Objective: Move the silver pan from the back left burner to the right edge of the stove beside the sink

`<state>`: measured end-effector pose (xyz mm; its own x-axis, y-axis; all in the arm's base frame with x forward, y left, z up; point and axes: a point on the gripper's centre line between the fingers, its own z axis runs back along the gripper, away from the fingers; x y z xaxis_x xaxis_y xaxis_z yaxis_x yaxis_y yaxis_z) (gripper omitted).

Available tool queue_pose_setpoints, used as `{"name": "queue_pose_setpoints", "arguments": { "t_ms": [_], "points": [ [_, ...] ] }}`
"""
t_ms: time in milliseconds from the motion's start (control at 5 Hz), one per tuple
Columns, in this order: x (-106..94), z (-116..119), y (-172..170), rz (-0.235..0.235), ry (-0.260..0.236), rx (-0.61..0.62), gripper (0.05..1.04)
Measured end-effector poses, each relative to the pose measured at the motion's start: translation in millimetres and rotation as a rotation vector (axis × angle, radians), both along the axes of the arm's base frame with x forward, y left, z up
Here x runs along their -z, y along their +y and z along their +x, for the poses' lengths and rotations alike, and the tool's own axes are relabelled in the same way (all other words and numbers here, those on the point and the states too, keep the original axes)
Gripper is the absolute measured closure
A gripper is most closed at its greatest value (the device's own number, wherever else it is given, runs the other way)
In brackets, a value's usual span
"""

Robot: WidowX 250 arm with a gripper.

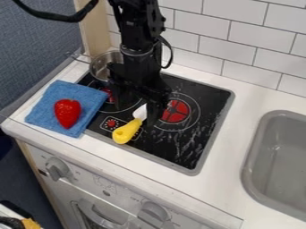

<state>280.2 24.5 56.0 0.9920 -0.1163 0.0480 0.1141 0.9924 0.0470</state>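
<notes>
yellow knife: the toy knife [127, 130] is on the black stove top [197, 134], with its fat handle poking over the front edge. its pale blade points back to the claw.
black claw: the claw [142, 106] hangs by the blade. black on black is hard to see, but it is wide open, and does not have hold of the knife.
red rings: one ring [175, 111] shows well; the other [108, 95] is partly hidden.
blue cloth: a red strawberry [67, 112] sits on the cloth [44, 105].
metal pot: the pot [103, 63] is partly behind the arm.
gray sink: the sink [254, 147] is cut off at the right edge.
</notes>
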Motion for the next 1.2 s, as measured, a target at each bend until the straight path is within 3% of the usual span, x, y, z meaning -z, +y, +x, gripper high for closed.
{"name": "queue_pose_setpoints", "arguments": {
  "t_ms": [200,400,800,1200],
  "points": [
    [7.0,-1,0,-0.004,0.024,-0.003,0.083],
    [6.9,31,21,-0.012,-0.001,-0.066,0.083],
    [12.1,83,55,-0.068,-0.004,-0.154,0.083],
    [18.3,117,77,-0.077,-0.024,-0.209,0.118]
  ]
}}
